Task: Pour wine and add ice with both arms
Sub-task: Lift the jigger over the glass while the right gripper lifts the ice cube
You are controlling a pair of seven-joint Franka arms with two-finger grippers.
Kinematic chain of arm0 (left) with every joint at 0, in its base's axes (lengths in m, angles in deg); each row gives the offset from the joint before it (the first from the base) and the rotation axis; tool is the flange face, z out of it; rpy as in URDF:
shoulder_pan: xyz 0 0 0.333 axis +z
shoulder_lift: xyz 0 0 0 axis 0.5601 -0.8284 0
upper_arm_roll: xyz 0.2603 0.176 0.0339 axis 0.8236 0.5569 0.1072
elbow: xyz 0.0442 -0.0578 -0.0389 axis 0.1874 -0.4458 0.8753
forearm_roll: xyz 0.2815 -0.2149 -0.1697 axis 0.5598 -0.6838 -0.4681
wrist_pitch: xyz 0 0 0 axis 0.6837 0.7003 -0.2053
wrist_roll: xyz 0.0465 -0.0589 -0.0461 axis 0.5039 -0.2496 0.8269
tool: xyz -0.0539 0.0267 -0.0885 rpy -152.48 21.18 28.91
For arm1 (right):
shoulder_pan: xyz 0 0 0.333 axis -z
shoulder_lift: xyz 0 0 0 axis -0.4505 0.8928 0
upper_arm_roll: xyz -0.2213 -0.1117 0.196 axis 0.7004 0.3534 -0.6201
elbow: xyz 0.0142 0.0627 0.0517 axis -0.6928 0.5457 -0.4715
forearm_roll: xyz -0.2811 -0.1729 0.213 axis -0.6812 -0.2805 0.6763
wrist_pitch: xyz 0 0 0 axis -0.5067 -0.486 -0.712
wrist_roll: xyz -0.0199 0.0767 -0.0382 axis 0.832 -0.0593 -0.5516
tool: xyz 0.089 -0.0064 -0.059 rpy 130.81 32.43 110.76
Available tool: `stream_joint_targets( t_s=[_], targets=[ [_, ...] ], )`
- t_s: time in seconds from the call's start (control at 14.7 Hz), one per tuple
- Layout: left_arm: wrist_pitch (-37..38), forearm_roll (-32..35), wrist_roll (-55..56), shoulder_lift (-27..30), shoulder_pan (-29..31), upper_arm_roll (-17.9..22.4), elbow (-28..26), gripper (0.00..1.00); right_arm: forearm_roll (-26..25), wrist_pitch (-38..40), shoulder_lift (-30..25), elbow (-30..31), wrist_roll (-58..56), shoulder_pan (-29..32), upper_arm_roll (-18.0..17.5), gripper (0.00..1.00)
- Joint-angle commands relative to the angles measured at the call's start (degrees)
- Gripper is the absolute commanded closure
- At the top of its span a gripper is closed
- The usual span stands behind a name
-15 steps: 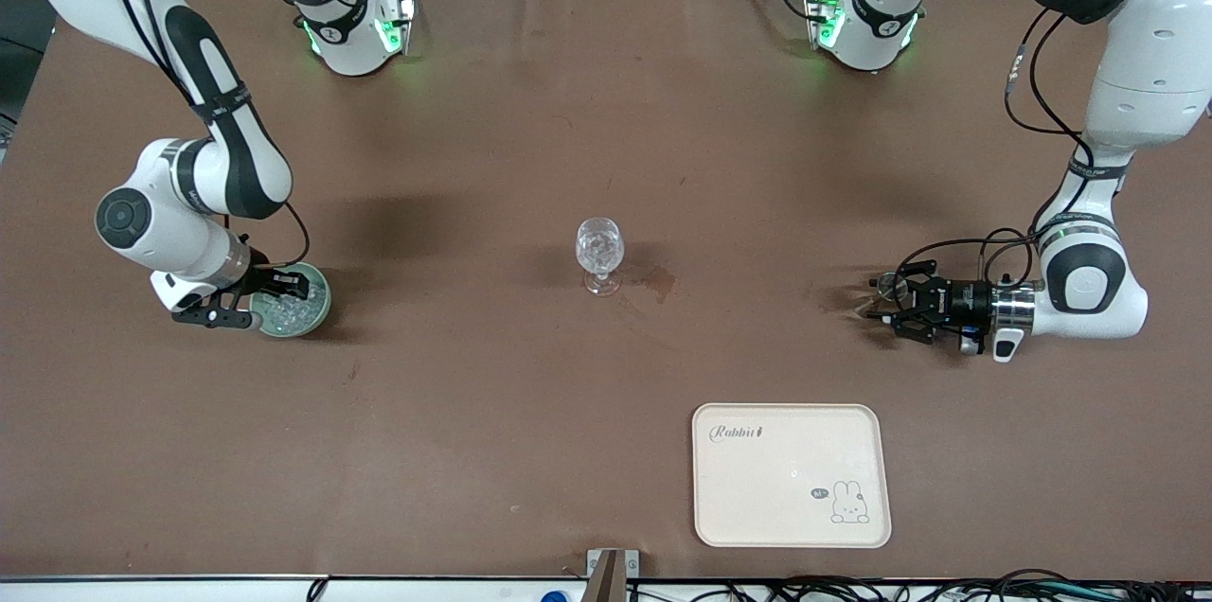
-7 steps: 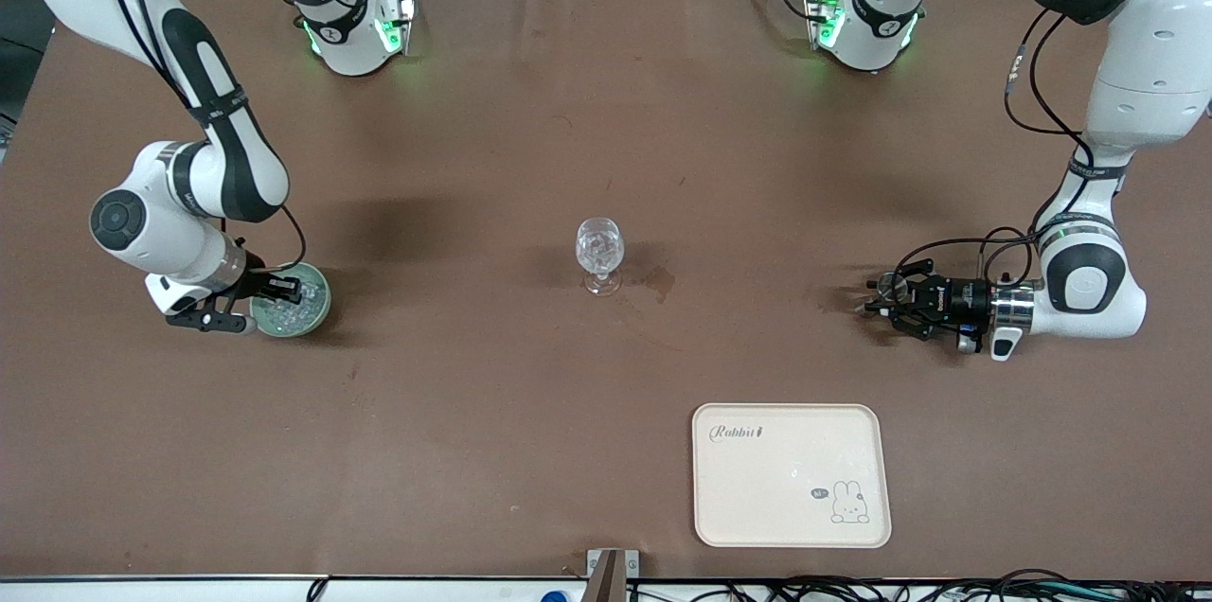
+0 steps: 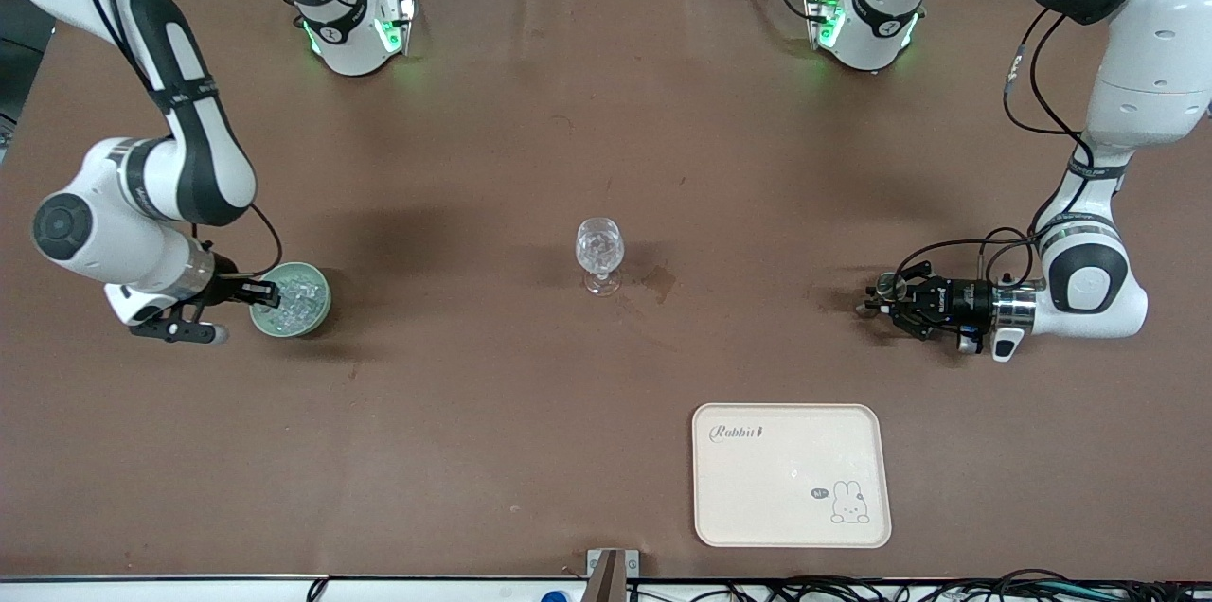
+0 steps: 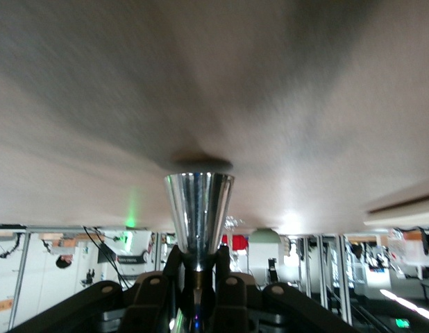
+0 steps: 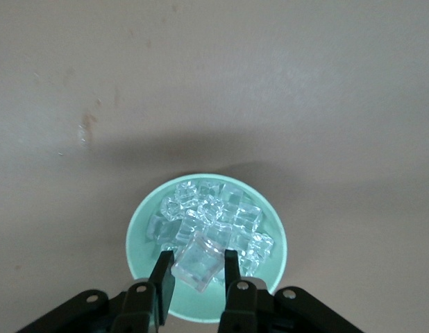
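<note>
Right gripper (image 5: 195,277) is pinching one ice cube (image 5: 197,262) just above the pale green bowl (image 3: 317,310), which sits at the right arm's end of the table from the wine glass (image 3: 598,252). Left gripper (image 3: 890,305), at the left arm's end, is clamped on a shiny metal jigger (image 4: 198,211). Looks like the pick-up step; next, carry both over the wine glass without squeezing the cube out.

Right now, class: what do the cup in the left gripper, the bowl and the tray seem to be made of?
Cup: polished metal, apparently; mirror-bright reflections.
Bowl: pale green, smooth and opaque, probably plastic or glazed ceramic.
Tray: cream, matte, printed with a rabbit; likely plastic.
</note>
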Motion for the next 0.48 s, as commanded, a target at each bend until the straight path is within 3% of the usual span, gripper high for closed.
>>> stream_joint_targets(
  t_s=[0.0, 0.41],
  targets=[
    [1.71, -3.36, 0.25, 1.26, -0.35, -1.57, 0.21, 0.99, -0.21, 4.13, -3.52, -2.12, 0.21, 0.94, -0.41, 0.96],
    [-2.06, -5.04, 0.69, 5.39, -0.44, -9.39, -0.75, 0.99, -1.01, 17.74, -8.01, -10.64, 0.3, 1.03, -0.41, 0.96]
  ],
)
